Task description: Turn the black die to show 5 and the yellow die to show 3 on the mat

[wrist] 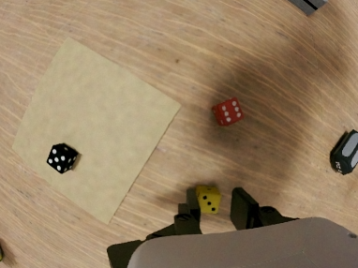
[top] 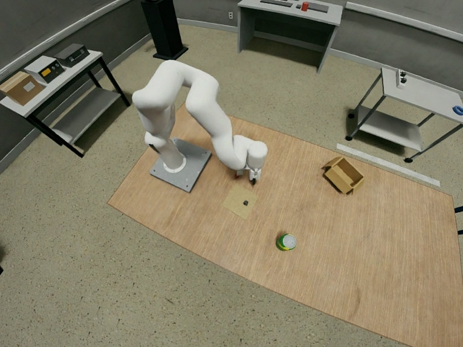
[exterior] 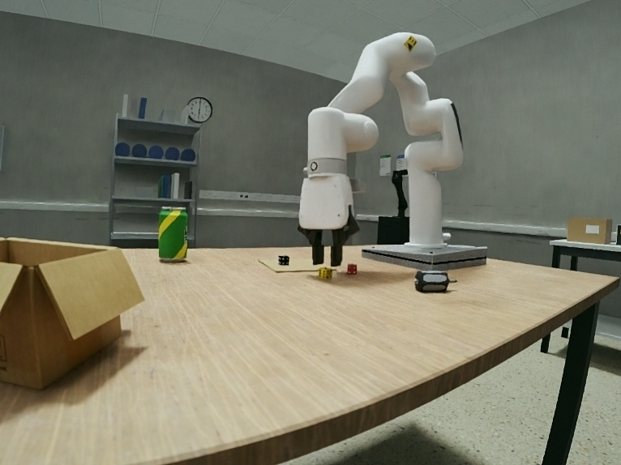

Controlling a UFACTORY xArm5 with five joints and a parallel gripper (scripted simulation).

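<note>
The black die (wrist: 61,157) (exterior: 283,260) (top: 245,202) sits flat on the tan mat (wrist: 99,104) (exterior: 269,264) (top: 233,204), near its corner. The yellow die (wrist: 208,199) (exterior: 324,273) lies on the bare wood just off the mat's edge. The red die (wrist: 229,111) (exterior: 352,269) lies on the wood a little farther toward the arm's base. My gripper (wrist: 213,204) (exterior: 326,258) (top: 252,179) hangs straight over the yellow die with its fingers partly apart on either side of it. The fingertips are a little above the die and hold nothing.
A grey base plate (top: 181,167) (exterior: 425,253) carries the arm. A small black-and-grey device (exterior: 430,280) (wrist: 345,152) lies near it. A green can (top: 286,242) (exterior: 172,233) and an open cardboard box (top: 344,175) (exterior: 46,299) stand farther off on the table.
</note>
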